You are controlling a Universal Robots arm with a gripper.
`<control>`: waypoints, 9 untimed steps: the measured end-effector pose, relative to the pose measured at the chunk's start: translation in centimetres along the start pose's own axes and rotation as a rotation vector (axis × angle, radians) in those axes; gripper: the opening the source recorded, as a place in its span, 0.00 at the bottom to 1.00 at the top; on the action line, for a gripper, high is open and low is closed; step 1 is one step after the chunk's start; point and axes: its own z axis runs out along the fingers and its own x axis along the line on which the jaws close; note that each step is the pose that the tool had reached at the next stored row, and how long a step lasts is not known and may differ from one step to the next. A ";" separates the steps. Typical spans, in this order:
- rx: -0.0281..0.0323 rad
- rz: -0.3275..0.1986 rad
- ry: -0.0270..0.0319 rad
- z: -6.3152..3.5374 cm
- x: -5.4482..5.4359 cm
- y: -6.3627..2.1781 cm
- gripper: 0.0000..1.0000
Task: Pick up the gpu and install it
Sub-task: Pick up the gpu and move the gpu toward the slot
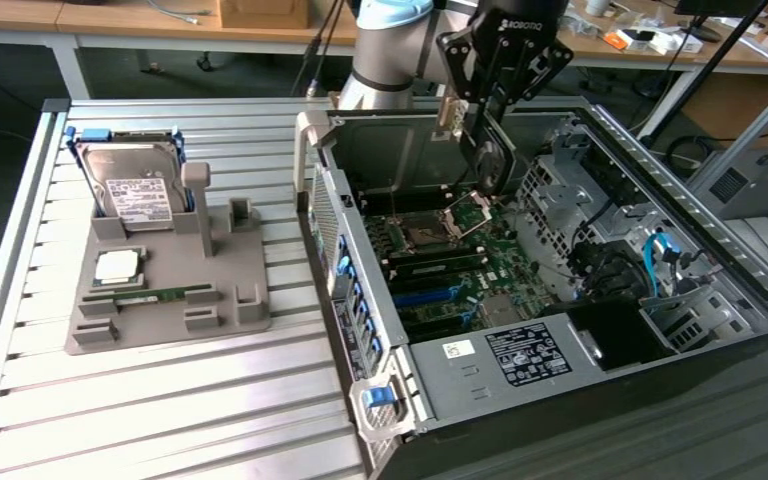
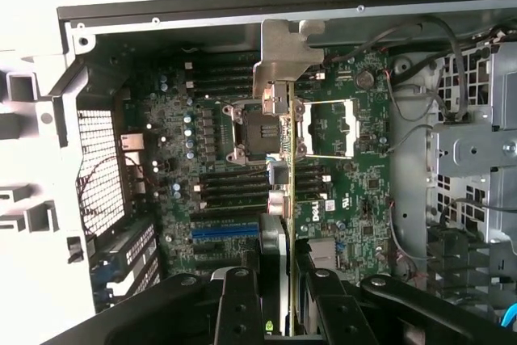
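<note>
My claw (image 1: 480, 112) pinches the gpu (image 1: 495, 165), hanging inside the open case (image 1: 704, 205). The motherboard (image 1: 458, 270) lies beneath, with the drive cage (image 1: 564, 190) alongside.

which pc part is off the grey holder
The thin green gpu card, clamped in the black tool over the case; silver hard drive and memory stick rest in the holder.

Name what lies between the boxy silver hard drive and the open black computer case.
Exterior view: grey plastic holder uprights, then a bare strip of slatted metal table.
</note>
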 end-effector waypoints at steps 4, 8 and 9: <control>0.0000 0.000 0.0000 0.08 0.0 0.01 0.27; 0.0000 0.000 0.0000 0.17 0.0 0.01 0.27; 0.0000 0.000 0.0000 0.19 0.0 0.01 0.27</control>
